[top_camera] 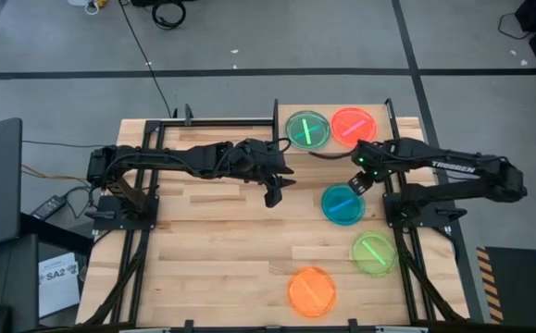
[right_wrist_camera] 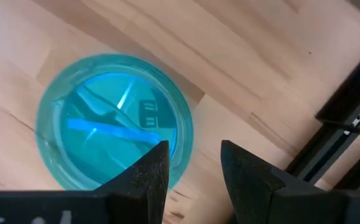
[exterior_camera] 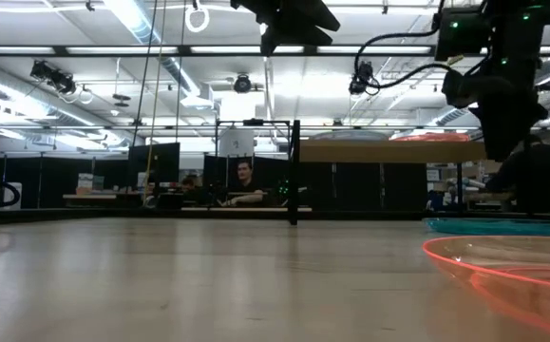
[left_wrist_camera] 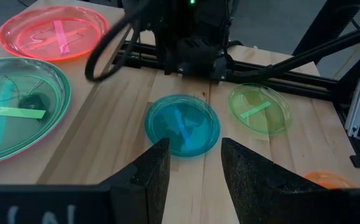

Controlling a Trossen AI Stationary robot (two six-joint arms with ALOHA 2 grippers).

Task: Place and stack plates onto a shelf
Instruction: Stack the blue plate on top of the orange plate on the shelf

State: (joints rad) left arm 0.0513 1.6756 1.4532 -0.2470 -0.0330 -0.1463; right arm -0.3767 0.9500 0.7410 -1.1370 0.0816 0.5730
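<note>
blue plate (top_camera: pixel 342 203) lies flat on the tabletop below the shelf (top_camera: pixel 342 111), right gripper (top_camera: pixel 359 182) poised open-jawed above its rim, pick-up step pending, needs descent; left gripper (top_camera: pixel 277 192) idle, open.

Directions are read on the high view, 12 o'clock at the picture's top.

- The shelf (top_camera: pixel 284 111) stands at 1 o'clock from the tabletop (top_camera: pixel 212 240) centre.
- Two plates lie side by side on the shelf: the first shelf plate (top_camera: pixel 307 129) and, just beside it at 3 o'clock, the second shelf plate (top_camera: pixel 354 125).
- Three plates lie on the tabletop. The middle plate (top_camera: pixel 343 203) lies at 6 o'clock from the shelf.
- The edge plate (top_camera: pixel 375 252) lies at 5 o'clock from the middle plate.
- The front plate (top_camera: pixel 311 291) lies at 8 o'clock from the edge plate.
- The left tool (top_camera: pixel 275 192) is at 9 o'clock from the middle plate; the right tool (top_camera: pixel 358 181) is over its 1 o'clock rim.
</note>
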